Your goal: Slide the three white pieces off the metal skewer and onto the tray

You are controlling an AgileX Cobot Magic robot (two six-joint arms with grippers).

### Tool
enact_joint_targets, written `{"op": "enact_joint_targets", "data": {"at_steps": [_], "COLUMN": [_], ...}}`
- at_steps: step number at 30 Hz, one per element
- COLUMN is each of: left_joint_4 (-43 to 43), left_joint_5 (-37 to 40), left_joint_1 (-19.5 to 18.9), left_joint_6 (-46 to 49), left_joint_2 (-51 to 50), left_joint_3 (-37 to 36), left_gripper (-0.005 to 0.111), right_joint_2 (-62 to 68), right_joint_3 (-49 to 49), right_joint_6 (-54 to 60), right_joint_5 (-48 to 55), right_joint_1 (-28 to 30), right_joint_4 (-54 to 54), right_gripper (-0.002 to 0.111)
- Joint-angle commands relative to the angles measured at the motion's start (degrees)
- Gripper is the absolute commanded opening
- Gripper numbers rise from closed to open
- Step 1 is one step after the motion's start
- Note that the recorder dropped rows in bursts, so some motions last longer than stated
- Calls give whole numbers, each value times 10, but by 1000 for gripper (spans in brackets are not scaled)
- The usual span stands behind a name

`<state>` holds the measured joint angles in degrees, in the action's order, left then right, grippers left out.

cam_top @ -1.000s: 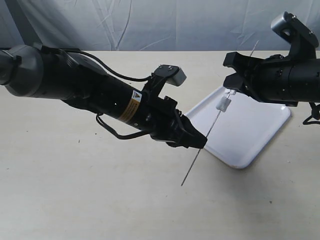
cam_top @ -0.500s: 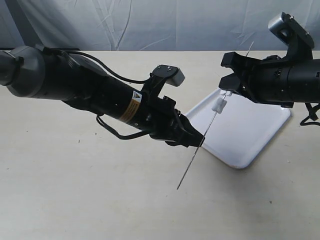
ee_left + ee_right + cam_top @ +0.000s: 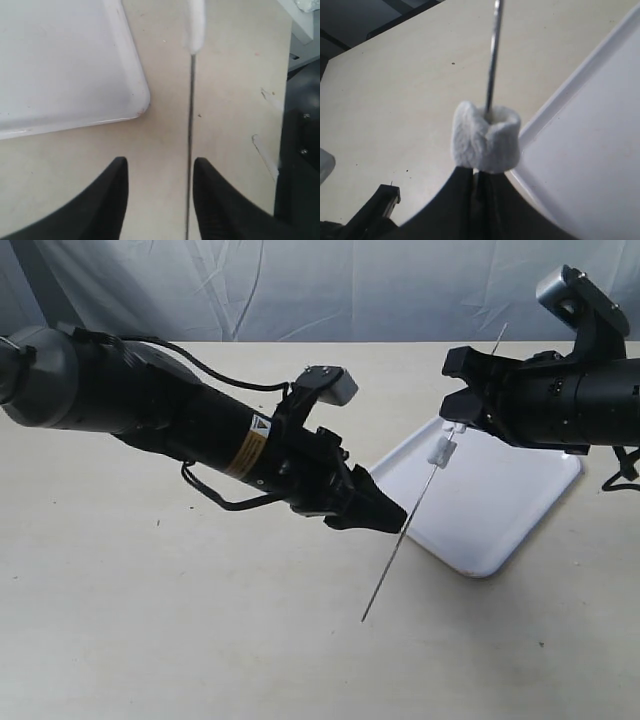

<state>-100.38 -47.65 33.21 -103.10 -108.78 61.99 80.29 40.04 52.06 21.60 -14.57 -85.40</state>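
Note:
The metal skewer (image 3: 400,545) slants down over the table, its upper part clamped in my shut right gripper (image 3: 466,412). The white pieces (image 3: 443,450) sit bunched on it just below those fingertips, above the near-left corner of the white tray (image 3: 500,530). In the right wrist view one white piece (image 3: 486,135) rests against my right gripper (image 3: 479,175), with the skewer (image 3: 492,50) running on beyond it and the tray (image 3: 600,150) to one side. My left gripper (image 3: 160,162) is open around the skewer (image 3: 190,125), which runs close to one finger; the tray's rim (image 3: 137,85) lies beside it.
A beige table (image 3: 150,640) carries the tray, with a grey cloth backdrop (image 3: 300,290) behind. The left arm (image 3: 150,415) stretches low across the table's left half. Dark equipment (image 3: 300,150) stands past the table's edge in the left wrist view.
My left gripper has opened off the skewer's lower part. The right gripper has kept its hold, and the skewer has barely shifted.

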Motion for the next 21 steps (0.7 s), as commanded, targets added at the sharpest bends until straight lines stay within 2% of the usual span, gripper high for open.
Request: {"op": "enact_joint_targets", "data": {"at_steps": [1, 14, 21], "left_joint_4": [4, 9, 4], "left_joint_5": [-34, -40, -6], "left_joint_1": [0, 1, 18], "left_joint_6": [2, 18, 26], "left_joint_2": [-1, -1, -3], "left_joint_3": [1, 1, 1], "left_gripper": [41, 41, 41], "right_joint_2": [0, 0, 0], "right_joint_3": [3, 3, 3], "right_joint_6": [4, 4, 4], "right_joint_5": [-7, 14, 27], "right_joint_1": [-2, -2, -2], "right_joint_4": [13, -10, -11], "right_gripper": [0, 0, 0]}}
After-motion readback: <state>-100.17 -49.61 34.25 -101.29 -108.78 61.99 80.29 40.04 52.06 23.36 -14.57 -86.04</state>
